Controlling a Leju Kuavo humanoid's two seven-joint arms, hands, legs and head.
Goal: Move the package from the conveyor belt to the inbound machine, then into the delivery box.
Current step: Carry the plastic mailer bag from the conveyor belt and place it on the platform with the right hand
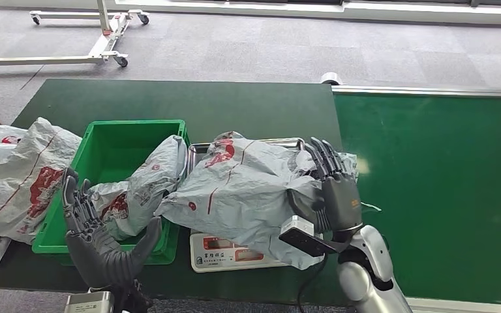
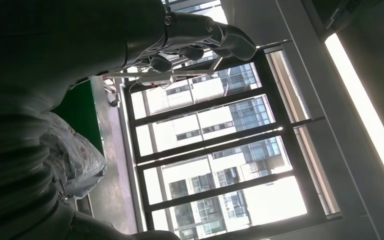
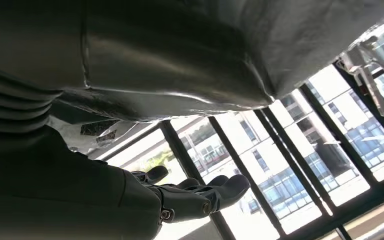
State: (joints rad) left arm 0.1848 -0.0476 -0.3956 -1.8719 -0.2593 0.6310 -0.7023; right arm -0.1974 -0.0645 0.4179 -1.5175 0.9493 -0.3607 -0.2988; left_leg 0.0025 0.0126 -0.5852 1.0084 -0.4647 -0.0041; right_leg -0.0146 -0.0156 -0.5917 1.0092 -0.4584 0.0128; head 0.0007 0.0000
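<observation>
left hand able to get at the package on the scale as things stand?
Probably not directly. The left hand hovers open at the near edge of the green bin, whose bag lies between it and the package on the scale. The right hand already rests against that package.

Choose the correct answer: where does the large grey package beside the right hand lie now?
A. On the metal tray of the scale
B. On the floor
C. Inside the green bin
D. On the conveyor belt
A: the large grey package rests on the scale's metal tray, next to the green bin, with the right hand against its side.
</observation>
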